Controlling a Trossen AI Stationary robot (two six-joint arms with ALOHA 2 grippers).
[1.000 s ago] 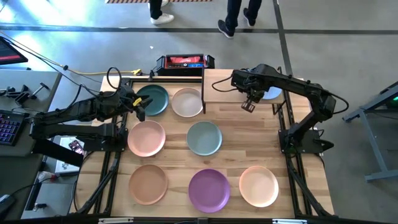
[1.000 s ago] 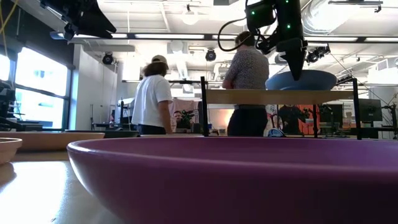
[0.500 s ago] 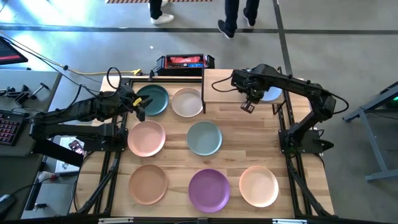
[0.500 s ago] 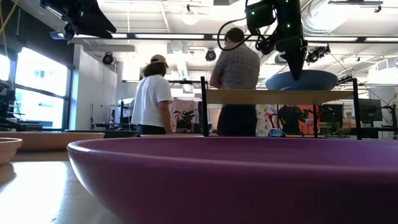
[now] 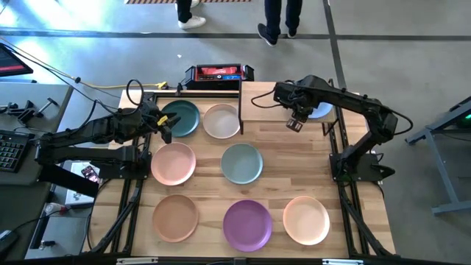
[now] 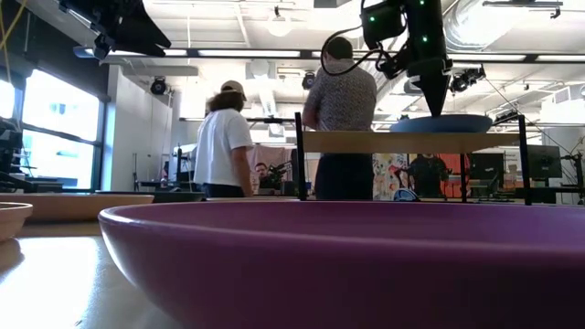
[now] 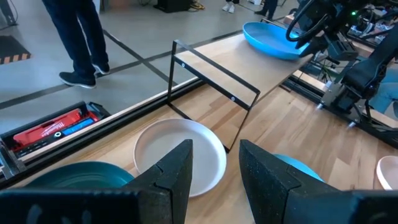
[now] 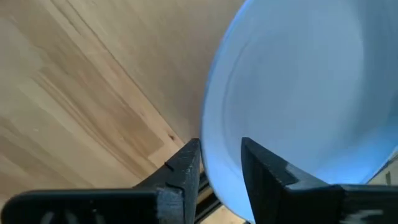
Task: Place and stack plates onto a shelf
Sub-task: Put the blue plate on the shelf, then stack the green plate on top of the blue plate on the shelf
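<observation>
The blue plate (image 6: 441,123) lies level on the right end of the shelf (image 5: 263,103), mostly under my right arm in the high view. My right gripper (image 5: 295,123) stands at the plate's left rim, partly open around it. My left gripper (image 5: 165,125) hovers open over the left edge of the dark teal plate (image 5: 185,118), touching nothing. On the table lie the beige (image 5: 221,121), pink (image 5: 174,163), sage green (image 5: 242,163), tan (image 5: 175,217), purple (image 5: 247,224) and peach (image 5: 306,219) plates. My right gripper has let go of the blue plate at its rim (image 8: 214,155) on the side toward the table's left. One finger (image 8: 264,171) is inside the plate and the other finger (image 8: 183,168) is outside. The fingers point down from above. The plate's underside rests level on the shelf board (image 6: 393,142).
The left half of the shelf board (image 7: 217,53) is bare wood. A red and black case (image 5: 218,73) sits past the table's far edge. People stand (image 6: 340,110) and walk beyond the table. The purple plate's rim (image 6: 302,265) fills the foreground of the low view.
The blue plate has tipped down from a tilt, with its raised side dropping until it lies level on the shelf. My right gripper has stayed at its rim. A person behind the table has walked toward the left.
</observation>
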